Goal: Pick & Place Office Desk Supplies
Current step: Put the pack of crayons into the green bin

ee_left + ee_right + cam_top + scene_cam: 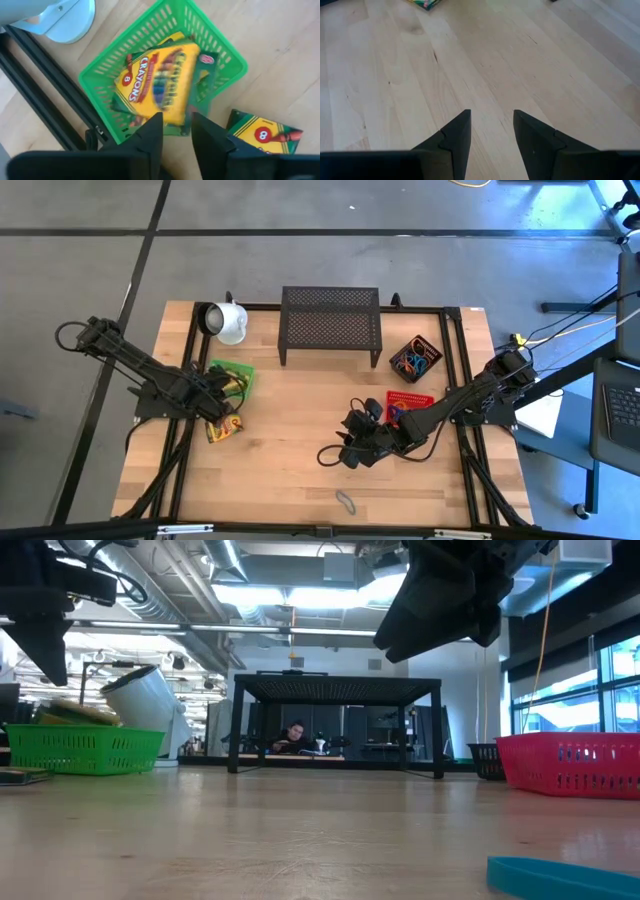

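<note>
A green basket (107, 75) stands at the table's left and holds yellow-and-green crayon boxes; the top one (160, 82) is just falling in from my left gripper and looks blurred. My left gripper (176, 127) hovers open just above the basket (232, 375), its fingers pointing steeply down, with nothing between them. Another crayon box (224, 428) (262, 132) lies flat on the wood beside the basket. My right gripper (491, 132) (350, 452) stands open over bare wood near the table's middle. A pale rubber-band loop (325, 455) lies near the front edge.
A white mug-like cylinder stands tilted on a round base at the back left. A black mesh rack (330, 325) stands at the back middle. To the right are a red basket (408, 402) (570, 765) and a black tray of rubber bands (415, 358). A person sits in the room beyond.
</note>
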Controlling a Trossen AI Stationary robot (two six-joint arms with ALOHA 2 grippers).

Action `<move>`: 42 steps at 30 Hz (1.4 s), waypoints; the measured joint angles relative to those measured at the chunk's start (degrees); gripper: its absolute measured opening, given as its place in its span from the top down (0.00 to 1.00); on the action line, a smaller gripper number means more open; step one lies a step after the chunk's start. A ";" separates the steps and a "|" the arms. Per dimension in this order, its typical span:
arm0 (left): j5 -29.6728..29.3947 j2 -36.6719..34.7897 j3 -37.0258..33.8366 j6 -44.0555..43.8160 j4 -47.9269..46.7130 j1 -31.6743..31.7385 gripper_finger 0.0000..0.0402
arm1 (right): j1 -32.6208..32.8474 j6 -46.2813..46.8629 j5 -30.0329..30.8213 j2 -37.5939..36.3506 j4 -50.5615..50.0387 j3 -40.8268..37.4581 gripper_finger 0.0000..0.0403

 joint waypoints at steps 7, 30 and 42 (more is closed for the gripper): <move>0.68 -0.02 0.02 0.00 1.90 0.00 0.64 | 0.00 0.00 0.00 0.00 0.00 0.00 0.63; 14.21 8.13 0.04 -14.92 18.12 -15.10 0.60 | 0.00 -0.02 0.00 0.00 0.00 0.00 0.63; 15.38 22.58 0.04 -19.67 17.67 -15.91 0.60 | 0.00 0.11 0.00 0.00 0.02 0.00 0.63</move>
